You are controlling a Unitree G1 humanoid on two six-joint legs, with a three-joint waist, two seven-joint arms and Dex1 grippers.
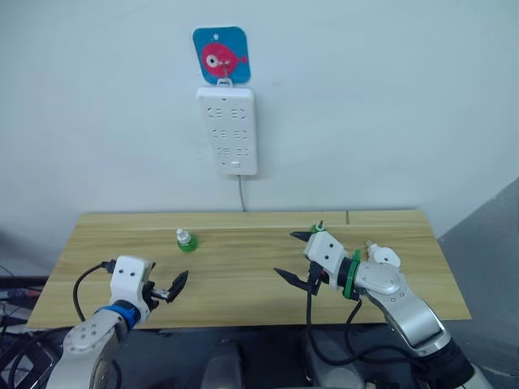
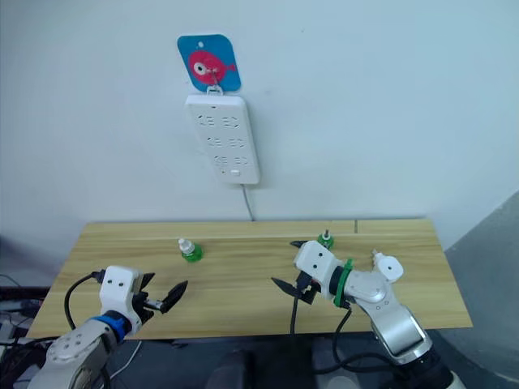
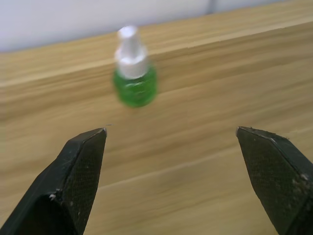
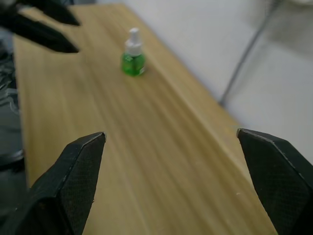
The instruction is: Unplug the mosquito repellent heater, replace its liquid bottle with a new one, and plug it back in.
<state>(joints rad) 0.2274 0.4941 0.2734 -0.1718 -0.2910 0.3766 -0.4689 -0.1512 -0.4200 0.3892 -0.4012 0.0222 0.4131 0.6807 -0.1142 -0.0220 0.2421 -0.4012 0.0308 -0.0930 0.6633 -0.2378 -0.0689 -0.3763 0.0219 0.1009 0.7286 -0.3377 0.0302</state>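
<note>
Nearest to me are the two claws, both hanging low over the front half of the light wooden tabletop. My left claw has its black fingers spread with nothing between them, and my right claw is spread wide and empty as well. The small white rounded plastic heater appears to lie on the tabletop just behind my right forearm, near the right end, unplugged; I cannot make out its prongs. A green bottle top peeks out just behind my right claw, towards the back edge. A second small green liquid bottle with a white cap stands upright left of centre, ahead of my left claw. On the wall above hangs a tall white power strip, its grey cable dropping behind the tabletop, under a blue square hook plate with a pink fish.
</note>
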